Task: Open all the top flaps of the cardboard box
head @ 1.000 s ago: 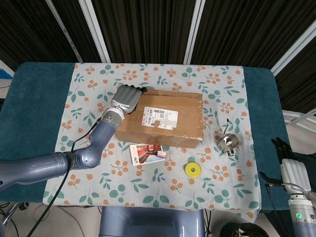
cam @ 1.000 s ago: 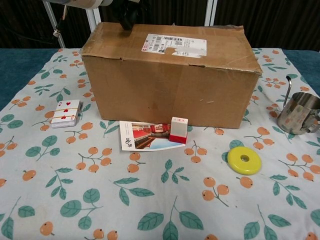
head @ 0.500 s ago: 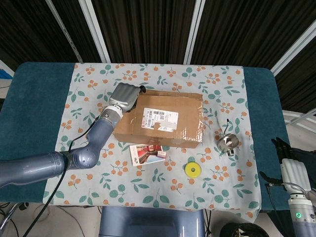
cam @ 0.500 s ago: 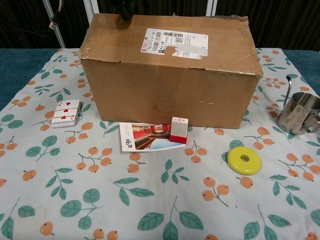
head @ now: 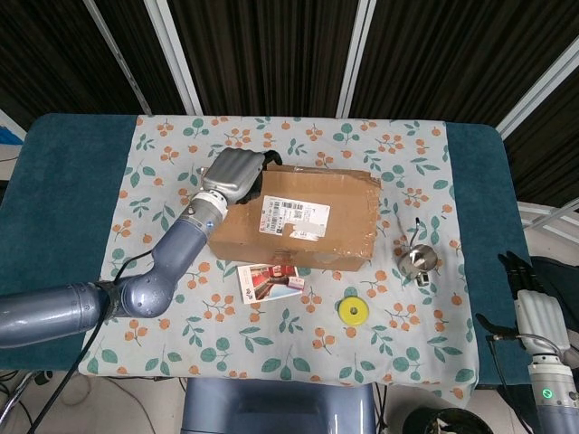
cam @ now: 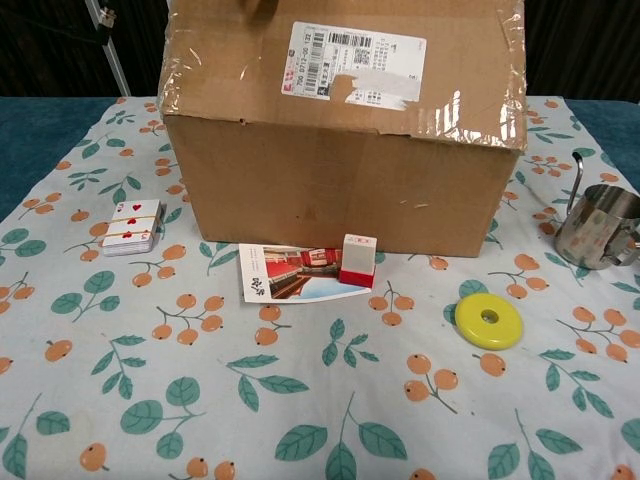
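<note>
Head view: left robot hand curls over the cardboard box flap.

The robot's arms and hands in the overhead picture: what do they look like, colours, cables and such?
The left arm is a smooth, rounded, blue-grey metallic tube with a black cable along it. Its left hand is pale silver-grey. The right hand is light grey with dark fingers, above a wrist showing a small green light.

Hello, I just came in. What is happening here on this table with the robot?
The robot's left hand is at the far left corner of the cardboard box, lifting the top flap with the shipping label; in the chest view that flap stands raised toward the camera. The right hand waits off the table's right edge, holding nothing. Playing cards, a yellow disc and a steel pitcher lie around.
</note>
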{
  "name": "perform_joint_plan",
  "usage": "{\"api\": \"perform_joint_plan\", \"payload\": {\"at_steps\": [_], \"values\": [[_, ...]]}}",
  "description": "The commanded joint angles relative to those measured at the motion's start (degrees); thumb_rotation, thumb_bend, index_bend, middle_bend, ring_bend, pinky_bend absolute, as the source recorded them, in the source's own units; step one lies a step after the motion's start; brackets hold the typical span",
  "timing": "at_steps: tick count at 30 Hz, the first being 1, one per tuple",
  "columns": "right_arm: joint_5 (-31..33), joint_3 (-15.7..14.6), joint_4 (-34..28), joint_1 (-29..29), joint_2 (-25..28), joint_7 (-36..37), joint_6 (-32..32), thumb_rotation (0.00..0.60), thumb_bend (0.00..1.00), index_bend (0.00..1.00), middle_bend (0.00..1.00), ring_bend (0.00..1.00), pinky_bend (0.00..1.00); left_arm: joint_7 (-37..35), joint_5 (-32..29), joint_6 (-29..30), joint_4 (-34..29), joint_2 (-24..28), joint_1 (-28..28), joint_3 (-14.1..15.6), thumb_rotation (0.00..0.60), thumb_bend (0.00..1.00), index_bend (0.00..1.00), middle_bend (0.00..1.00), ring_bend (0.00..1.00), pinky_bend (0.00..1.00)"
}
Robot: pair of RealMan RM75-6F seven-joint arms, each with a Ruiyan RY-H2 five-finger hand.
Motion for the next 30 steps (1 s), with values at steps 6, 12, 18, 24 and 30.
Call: {"api": "perform_joint_plan", "payload": {"at_steps": [6,12,18,24,30], "values": [[0.13,0.05,-0.07,0.02,0.09,0.33,-0.15,0.600,0.25,0.00,0.00,0.00,0.25,-5.69,-2.09,-0.54,-10.92,7.87,1.62,-3.11,0.600,0.96,0.26,0.51,0.39,0.47],[0.37,0.10,-0.16,0.01,0.03,0.18,-0.18,0.600,0.25,0.00,0.00,0.00,0.25,-9.14,-1.91,-1.63,-16.76,12.46,2.70,-4.42,0.600,0.96,0.26,0.51,0.39,0.47],[0.64,0.13,-0.30,-0.02,0.02,0.05,-0.26,0.600,0.25,0.00,0.00,0.00,0.25,-11.56,-0.32,-2.81,-21.86,15.97,3.58,-4.95,0.600,0.96,0.26,0.51,0.39,0.47],[1.17,0.29,-0.40,-0.03,0.09,-0.02,-0.38,0.600,0.25,0.00,0.00,0.00,0.25,-13.38,1.70,-5.20,-27.61,19.88,5.04,-3.75,0.600,0.95,0.25,0.51,0.39,0.47],[1.55,0.35,-0.60,-0.04,0.20,-0.02,-0.59,0.600,0.25,0.00,0.00,0.00,0.24,-14.16,3.28,-7.97,-30.75,22.71,5.95,-1.02,0.600,0.94,0.24,0.50,0.39,0.47]]}}
